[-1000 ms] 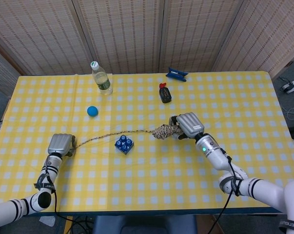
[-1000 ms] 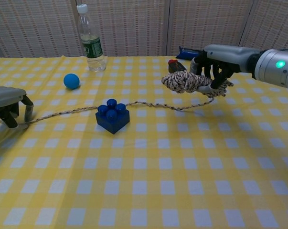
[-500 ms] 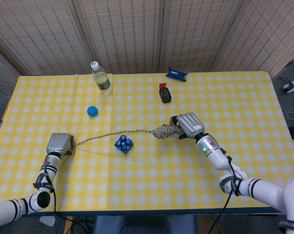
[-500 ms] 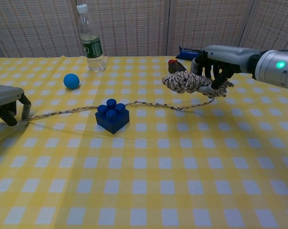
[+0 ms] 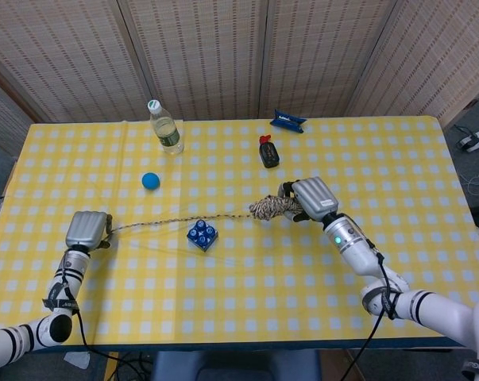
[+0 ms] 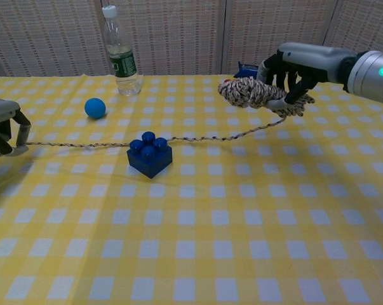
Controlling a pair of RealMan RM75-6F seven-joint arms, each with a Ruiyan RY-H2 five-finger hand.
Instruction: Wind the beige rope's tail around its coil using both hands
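Observation:
My right hand (image 5: 312,198) (image 6: 294,70) grips the beige rope's coil (image 5: 269,207) (image 6: 247,93) and holds it above the yellow checked table (image 5: 247,270). From the coil the rope's tail (image 5: 175,220) (image 6: 96,145) stretches left, nearly straight, and passes just behind a blue toy brick (image 5: 201,234) (image 6: 149,154). At the far left, my left hand (image 5: 86,230) (image 6: 2,124) pinches the tail's end, lifted off the table.
A blue ball (image 5: 150,180) (image 6: 94,107) and a clear water bottle (image 5: 165,127) (image 6: 120,52) stand at the back left. A small black object with a red top (image 5: 268,151) and a dark blue item (image 5: 288,121) lie behind the coil.
My left hand has drawn the tail's end further left and lifted it, pulling the rope taut. The right hand has raised the coil a little.

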